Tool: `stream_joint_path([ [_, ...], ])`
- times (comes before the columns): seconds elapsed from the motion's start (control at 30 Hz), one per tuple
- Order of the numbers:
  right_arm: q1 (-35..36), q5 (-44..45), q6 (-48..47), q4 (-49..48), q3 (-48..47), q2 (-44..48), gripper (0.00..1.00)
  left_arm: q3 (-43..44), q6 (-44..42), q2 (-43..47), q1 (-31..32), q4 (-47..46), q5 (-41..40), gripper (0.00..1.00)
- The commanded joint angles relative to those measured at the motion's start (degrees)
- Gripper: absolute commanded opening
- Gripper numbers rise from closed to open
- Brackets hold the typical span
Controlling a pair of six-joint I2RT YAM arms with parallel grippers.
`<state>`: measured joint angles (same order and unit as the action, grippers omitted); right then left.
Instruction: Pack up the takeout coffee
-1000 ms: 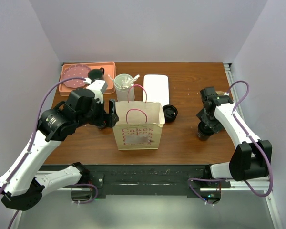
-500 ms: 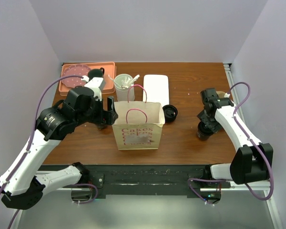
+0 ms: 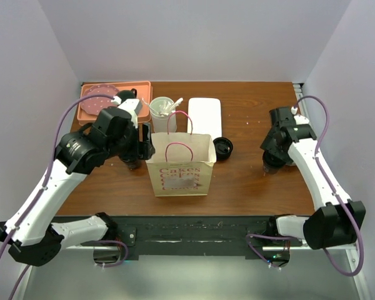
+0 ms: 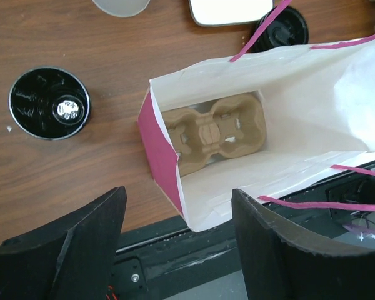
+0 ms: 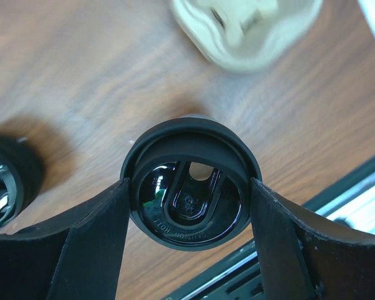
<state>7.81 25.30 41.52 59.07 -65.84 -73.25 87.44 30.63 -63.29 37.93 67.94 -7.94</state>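
A tan paper bag (image 3: pixel 180 165) with pink handles stands open in the middle of the table, a cardboard cup carrier (image 4: pixel 215 131) lying in its bottom. My left gripper (image 4: pixel 178 250) is open at the bag's left end, and the bag's side wall (image 4: pixel 159 156) reaches down between its fingers. Beside it on the table stands an uncovered black cup (image 4: pixel 49 103) of dark coffee. At the right, my right gripper (image 5: pixel 189 206) is shut on a coffee cup with a black lid (image 5: pixel 190 181), its fingers pressing both sides of the rim. Whether that cup is off the table is unclear.
At the back left an orange tray (image 3: pixel 144 87) holds a pink plate. A clear cup of stirrers (image 3: pixel 162 112) and a white box (image 3: pixel 204 115) sit behind the bag. A loose black lid (image 3: pixel 223 148) lies right of the bag. A pale, blurred object (image 5: pixel 247 28) lies past the held cup.
My right gripper has closed on the lidded cup and carried it a little toward the back of the table. My left gripper's jaws have narrowed and it has stayed in place.
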Motion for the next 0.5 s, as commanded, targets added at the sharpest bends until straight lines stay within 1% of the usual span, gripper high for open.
stream_joint_path([
  [0.0,-0.2,-2.7,-13.8,-0.8,-7.5,4.4,0.56,-0.1,1.5,-1.9,-0.1,0.9,1.1,0.71],
  [0.13,-0.1,-7.4,-21.6,1.0,-13.2,4.8,0.55,-1.0,0.7,-3.7,0.0,-1.0,0.0,0.67],
  [0.17,-0.2,-8.5,-23.0,1.9,-14.9,4.7,0.55,-0.3,0.3,-4.6,0.0,-1.1,-2.2,0.66],
  [0.2,-0.2,-9.7,-25.3,2.4,-15.8,4.7,0.55,0.4,0.0,-5.2,0.0,-1.3,-3.2,0.63],
  [0.33,0.1,-12.4,-28.6,4.2,-19.0,5.7,0.54,5.3,-2.2,-9.3,0.0,-0.9,-6.0,0.56],
  [0.4,0.1,-14.0,-29.7,4.4,-20.3,6.2,0.54,5.7,-3.5,-10.7,-0.1,-1.1,-7.3,0.52],
  [0.43,0.2,-14.9,-30.1,4.6,-20.8,6.5,0.54,5.6,-3.8,-11.1,-0.1,-1.0,-7.4,0.51],
  [0.47,0.1,-17.0,-30.5,4.3,-21.8,6.6,0.53,5.6,-3.8,-11.5,-0.1,-1.0,-7.4,0.49],
])
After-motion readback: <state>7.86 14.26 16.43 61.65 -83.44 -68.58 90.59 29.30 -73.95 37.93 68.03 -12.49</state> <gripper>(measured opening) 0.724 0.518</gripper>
